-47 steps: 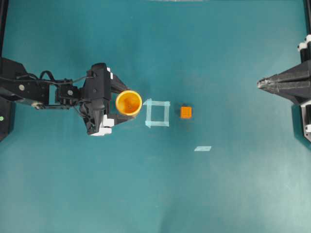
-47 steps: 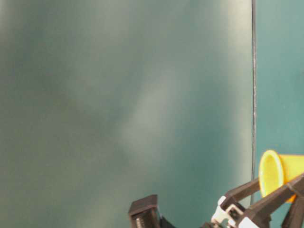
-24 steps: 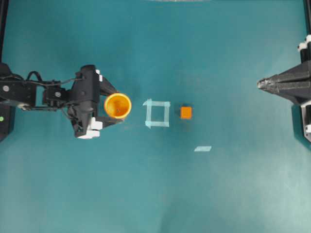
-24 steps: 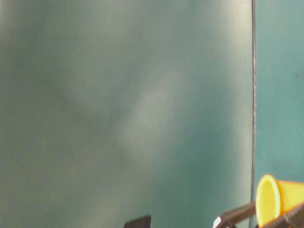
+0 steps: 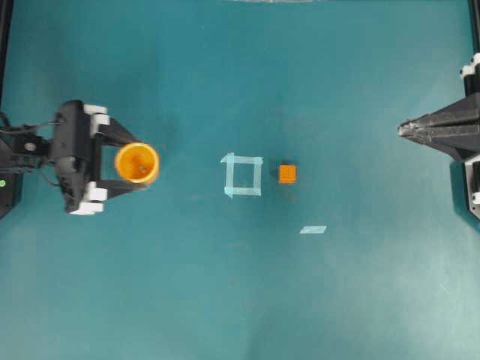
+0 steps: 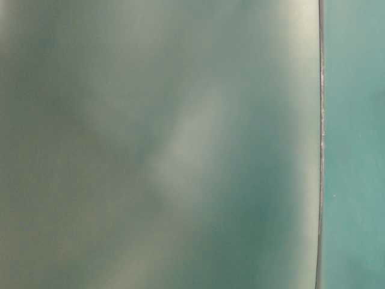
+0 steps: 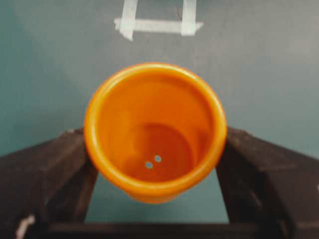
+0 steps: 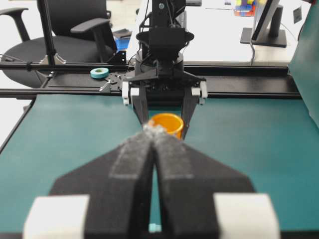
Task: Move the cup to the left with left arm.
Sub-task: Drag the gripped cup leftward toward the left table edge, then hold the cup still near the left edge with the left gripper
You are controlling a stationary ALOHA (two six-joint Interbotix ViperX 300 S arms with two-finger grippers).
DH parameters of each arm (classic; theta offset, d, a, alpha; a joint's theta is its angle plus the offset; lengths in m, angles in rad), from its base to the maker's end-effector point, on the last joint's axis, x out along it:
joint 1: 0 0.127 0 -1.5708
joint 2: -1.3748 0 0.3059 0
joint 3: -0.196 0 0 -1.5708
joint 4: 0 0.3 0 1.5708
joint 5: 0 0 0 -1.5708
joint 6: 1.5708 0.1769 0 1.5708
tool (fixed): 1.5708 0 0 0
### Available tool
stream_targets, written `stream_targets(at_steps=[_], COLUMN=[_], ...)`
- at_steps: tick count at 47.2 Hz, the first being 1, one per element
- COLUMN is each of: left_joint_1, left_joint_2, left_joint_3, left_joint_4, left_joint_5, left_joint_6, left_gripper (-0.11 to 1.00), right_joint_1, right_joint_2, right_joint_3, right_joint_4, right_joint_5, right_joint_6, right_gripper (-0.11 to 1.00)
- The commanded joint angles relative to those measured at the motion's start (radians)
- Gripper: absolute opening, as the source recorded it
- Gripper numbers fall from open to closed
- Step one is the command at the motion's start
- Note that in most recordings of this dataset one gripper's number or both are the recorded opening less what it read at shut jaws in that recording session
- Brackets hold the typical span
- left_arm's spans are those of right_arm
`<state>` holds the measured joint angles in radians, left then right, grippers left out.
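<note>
The left gripper pinches the cup by its sides, upright, at the table's far left, well apart from the tape square and cube; that placement suits the leftward move. The right gripper rests pressed together. No readable writing appears.

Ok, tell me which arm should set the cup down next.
Left. The left gripper has its fingers on either side of the cup, well left of the tape square. The right gripper sits shut at the table's far right.
</note>
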<state>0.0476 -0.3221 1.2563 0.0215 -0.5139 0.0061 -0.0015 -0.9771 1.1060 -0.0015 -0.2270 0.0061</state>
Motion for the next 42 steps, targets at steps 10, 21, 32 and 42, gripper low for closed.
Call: stream_targets(at_steps=[10,21,32,42], left_joint_1=[-0.002,-0.002,-0.002,-0.002], left_joint_2=[-0.192,-0.368,-0.584,-0.68], left_joint_3=[0.101,0.13,0.138,0.167], left_joint_4=[-0.002,-0.002,0.003,0.003], left_joint_5=[0.04,0.199,0.42,0.44], left_joint_6=[0.0,0.002,0.02,0.035], left_gripper=[0.71,0.71,0.71,0.71], right_joint_1=[0.0,0.0,0.0,0.0], right_joint_2=[0.009,0.025,0.034,0.041], right_joint_3=[-0.035,-0.035,-0.037,-0.038], right_joint_4=[0.002,0.003,0.003,0.003], right_joint_5=[-0.005,-0.005,-0.005,-0.005], right_joint_6=[0.002,0.003,0.003,0.003], right_gripper=[0.0,0.0,0.0,0.0])
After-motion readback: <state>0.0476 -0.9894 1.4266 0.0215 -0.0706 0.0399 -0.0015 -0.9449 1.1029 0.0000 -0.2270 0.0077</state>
